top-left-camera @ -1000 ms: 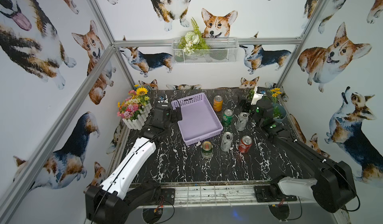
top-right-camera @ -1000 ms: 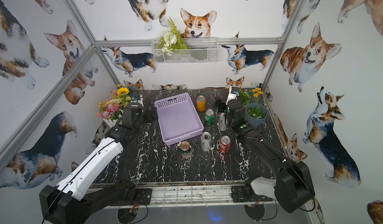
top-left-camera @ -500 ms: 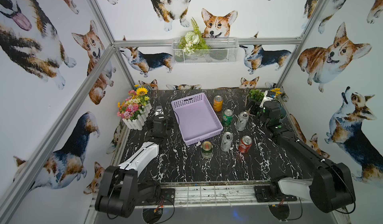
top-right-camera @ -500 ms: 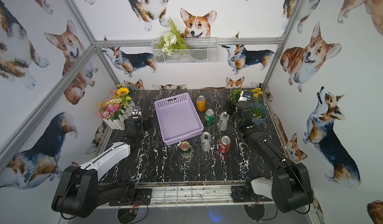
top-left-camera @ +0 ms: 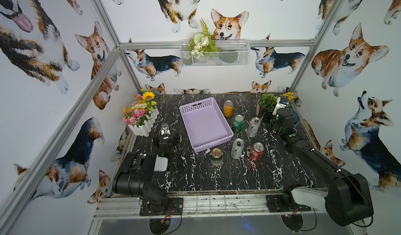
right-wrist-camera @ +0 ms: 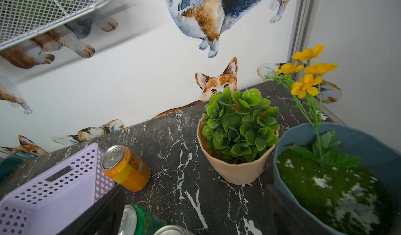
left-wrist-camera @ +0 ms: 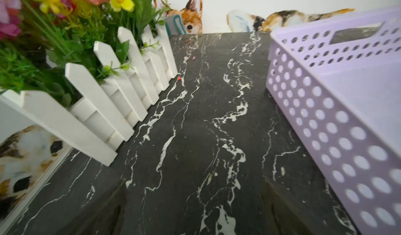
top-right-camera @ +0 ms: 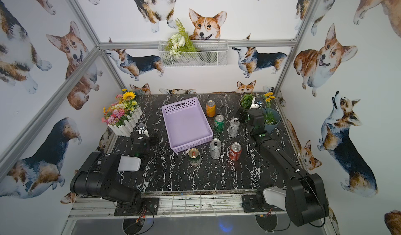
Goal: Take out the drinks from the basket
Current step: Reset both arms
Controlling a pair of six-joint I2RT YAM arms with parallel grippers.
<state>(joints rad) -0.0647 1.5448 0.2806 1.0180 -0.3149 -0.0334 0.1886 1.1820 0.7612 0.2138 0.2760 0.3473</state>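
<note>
The basket [top-left-camera: 206, 123] is bare inside, just beside the left gripper [left-wrist-camera: 194, 182], on its side toward the other arm. All six drinks [top-left-camera: 237, 148] stand upright on the table [top-left-camera: 195, 179], some toward the near side, the rest between basket and right gripper [right-wrist-camera: 194, 188] (orange can [top-left-camera: 228, 108] farthest ahead of it), so the job looks finished. Both grippers gape wide, holding nothing. The table is black, white-veined; corgi-papered walls [top-left-camera: 358, 49] enclose it, a flower planter [top-left-camera: 141, 116] flanking the left gripper.

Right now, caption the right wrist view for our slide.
Orange can beside lavender basket; peach pot and blue pot nearby.
</note>
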